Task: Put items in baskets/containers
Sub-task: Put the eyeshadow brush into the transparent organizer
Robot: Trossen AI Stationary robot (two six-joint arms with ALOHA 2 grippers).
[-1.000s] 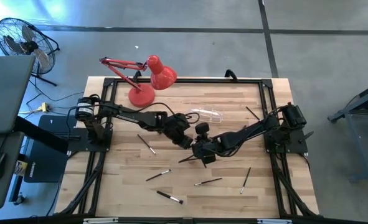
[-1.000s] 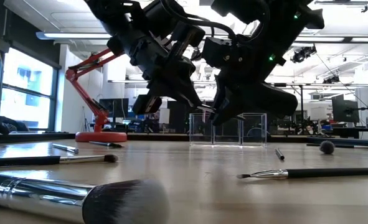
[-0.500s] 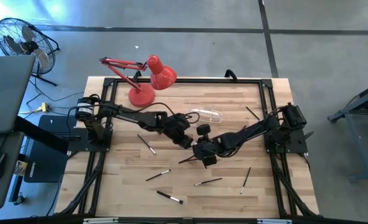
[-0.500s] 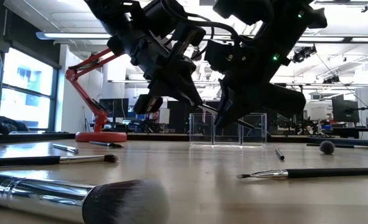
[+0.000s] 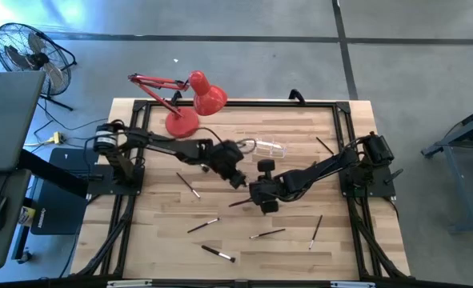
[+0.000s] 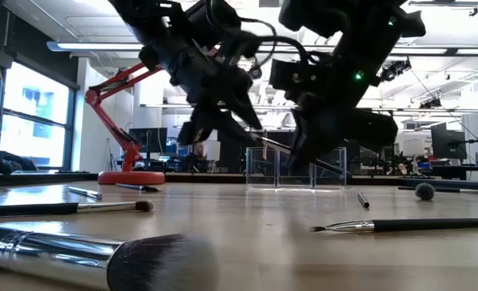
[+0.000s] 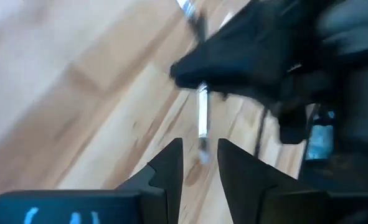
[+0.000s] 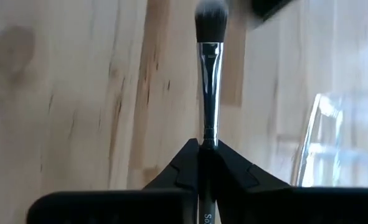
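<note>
A red desk lamp [image 5: 194, 102] stands at the far edge of a wooden table [image 5: 164, 232], with a black floor fan [image 5: 26, 52] on the grey floor beyond.

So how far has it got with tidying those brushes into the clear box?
Nothing looks done: the clear holder seems empty. In hand: the right tool is shut on a silver-ferruled brush above mid-table, beside the left tool, whose fingers stand apart. Left to do: brushes lie loose on the table, among them a front brush, a middle one and one on the right.
</note>
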